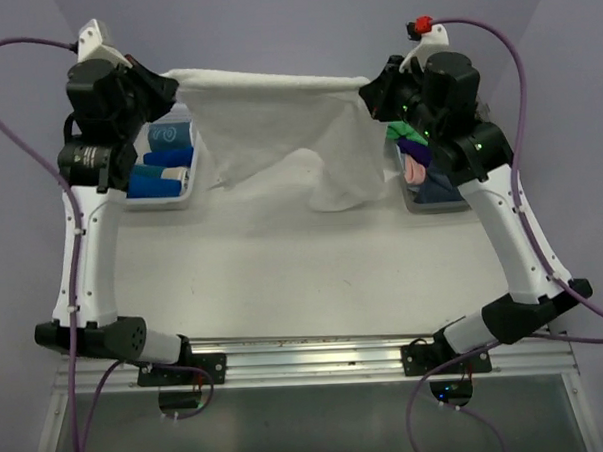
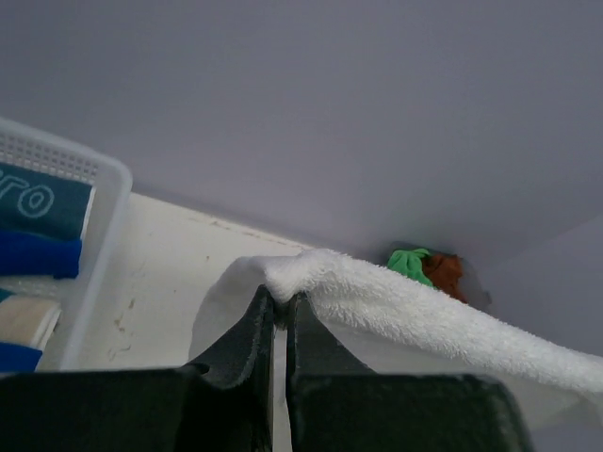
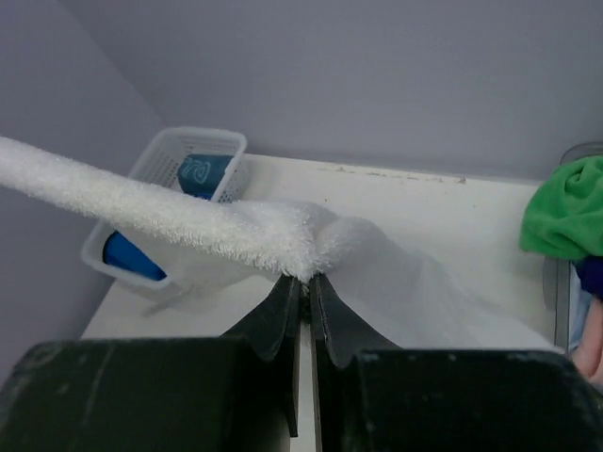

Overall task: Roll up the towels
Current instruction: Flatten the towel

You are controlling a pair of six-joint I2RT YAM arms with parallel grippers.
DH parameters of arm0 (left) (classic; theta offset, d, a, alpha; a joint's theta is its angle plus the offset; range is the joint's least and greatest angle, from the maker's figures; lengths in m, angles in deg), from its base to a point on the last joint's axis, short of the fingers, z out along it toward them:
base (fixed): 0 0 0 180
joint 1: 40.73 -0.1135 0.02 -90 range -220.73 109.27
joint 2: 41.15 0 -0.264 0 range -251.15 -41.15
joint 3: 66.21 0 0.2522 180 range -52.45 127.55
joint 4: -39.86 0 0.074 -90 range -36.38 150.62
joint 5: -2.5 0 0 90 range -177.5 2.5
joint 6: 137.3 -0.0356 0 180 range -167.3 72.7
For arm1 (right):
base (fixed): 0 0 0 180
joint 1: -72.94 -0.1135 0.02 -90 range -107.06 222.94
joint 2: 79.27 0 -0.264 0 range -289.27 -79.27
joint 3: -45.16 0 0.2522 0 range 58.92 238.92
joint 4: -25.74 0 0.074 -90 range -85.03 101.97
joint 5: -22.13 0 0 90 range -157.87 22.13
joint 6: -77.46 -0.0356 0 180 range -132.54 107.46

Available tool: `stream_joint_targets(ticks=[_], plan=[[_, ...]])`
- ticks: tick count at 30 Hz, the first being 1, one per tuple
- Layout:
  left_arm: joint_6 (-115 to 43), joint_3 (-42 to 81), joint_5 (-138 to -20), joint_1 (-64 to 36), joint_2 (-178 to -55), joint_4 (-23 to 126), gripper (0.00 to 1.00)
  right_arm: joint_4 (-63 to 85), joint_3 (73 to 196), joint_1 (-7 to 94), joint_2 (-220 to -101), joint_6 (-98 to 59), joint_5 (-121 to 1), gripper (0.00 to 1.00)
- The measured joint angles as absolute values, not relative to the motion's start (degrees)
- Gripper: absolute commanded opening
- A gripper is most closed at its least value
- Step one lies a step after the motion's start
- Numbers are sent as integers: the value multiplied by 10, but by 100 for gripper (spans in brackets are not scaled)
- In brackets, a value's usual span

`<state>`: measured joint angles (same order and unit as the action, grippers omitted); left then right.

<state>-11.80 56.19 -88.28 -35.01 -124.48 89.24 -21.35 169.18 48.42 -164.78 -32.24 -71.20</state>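
So, closest to me the two arms are bolted to a metal rail (image 1: 307, 351) at the near edge of the table (image 1: 284, 277). Further out, both arms reach up with a white towel (image 1: 267, 117) stretched between them like a washing line. The left gripper (image 1: 160, 90) has its fingers pinched tight on one top corner. The right gripper (image 1: 374, 91) is clamped on the other corner the same way. The cloth hangs from that taut top edge. Its lower right part looks bunched on the tabletop, though I can't be sure from above. Beside the left arm sits a white slotted basket (image 1: 160, 199) with rolled blue towels (image 1: 168, 157) inside. By the right arm, a clear tub (image 1: 436, 208) holds a loose heap: a green towel (image 1: 402, 131), a purple towel (image 1: 416, 149), a pink towel (image 1: 414, 171) and a rust-brown towel (image 2: 445, 271).
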Motion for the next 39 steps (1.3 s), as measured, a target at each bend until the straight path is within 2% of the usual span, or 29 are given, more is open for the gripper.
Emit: stream_joint_targets(ticks=[4,7,8,10,11,14,17,21,24,28,33,39], plan=[[-120,545,-868,-354,-1158,893,0,-204,1632,481,-1574,-319,-679,4],[-120,438,-873,-354,-1080,887,0,-204,1526,473,-1506,-334,-637,7],[-119,399,-880,-355,-1059,888,0,-190,1474,461,-1480,-346,-629,21],[-118,307,-903,-361,-1024,897,0,-175,1374,428,-1436,-368,-623,39],[-117,263,-917,-370,-1017,905,0,-173,1319,409,-1419,-380,-620,52],[-106,170,-949,-402,-1032,934,0,-176,1204,371,-1410,-405,-609,59],[-102,133,-965,-429,-1062,977,0,-204,1135,363,-1444,-411,-640,64],[-99,135,-982,-449,-1067,991,0,-239,1114,388,-1457,-404,-702,64],[-99,143,-989,-451,-1065,991,0,-235,1129,459,-1482,-402,-717,63],[-99,146,-995,-451,-1065,991,0,-199,1157,547,-1571,-418,-714,60],[-99,146,-998,-451,-1065,992,0,-161,1179,557,-1668,-462,-707,60],[-99,146,-1003,-451,-1061,991,0,-91,1178,557,-1718,-508,-689,56]])
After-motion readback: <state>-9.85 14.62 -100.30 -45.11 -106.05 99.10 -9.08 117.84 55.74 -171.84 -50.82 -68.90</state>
